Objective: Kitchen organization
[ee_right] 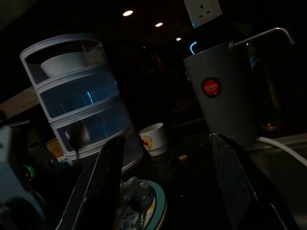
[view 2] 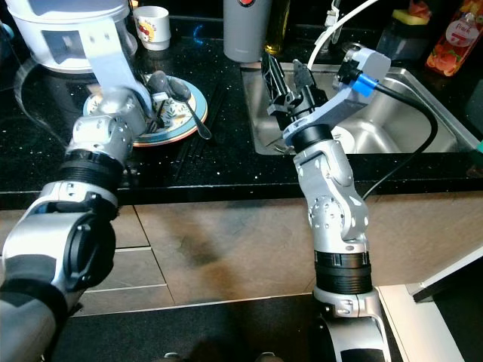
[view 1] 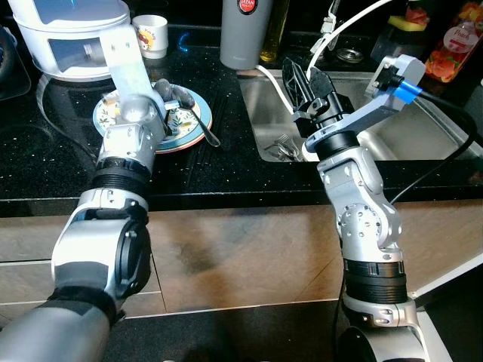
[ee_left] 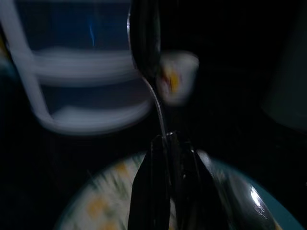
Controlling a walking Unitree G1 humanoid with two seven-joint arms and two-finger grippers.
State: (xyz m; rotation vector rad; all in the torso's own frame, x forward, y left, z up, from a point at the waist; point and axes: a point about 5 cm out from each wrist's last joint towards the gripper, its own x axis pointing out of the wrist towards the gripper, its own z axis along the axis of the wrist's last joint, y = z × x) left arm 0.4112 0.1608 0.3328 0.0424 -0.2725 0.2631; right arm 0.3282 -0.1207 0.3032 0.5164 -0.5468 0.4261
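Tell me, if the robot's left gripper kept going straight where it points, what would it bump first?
Probably the white and blue food steamer behind the plate. The left gripper holds a spoon aimed at it, beside the small white cup. Depth is blurry, so that's a guess.

We see a black speckled counter (view 1: pixel 226 162) bearing a patterned plate (view 1: pixel 198 121), white mug (view 1: pixel 152 35) and grey canister (view 1: pixel 243 34).

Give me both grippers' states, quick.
Left gripper: shut on a silver metal spoon, above the patterned plate.
Right gripper: open, empty, over the steel sink.
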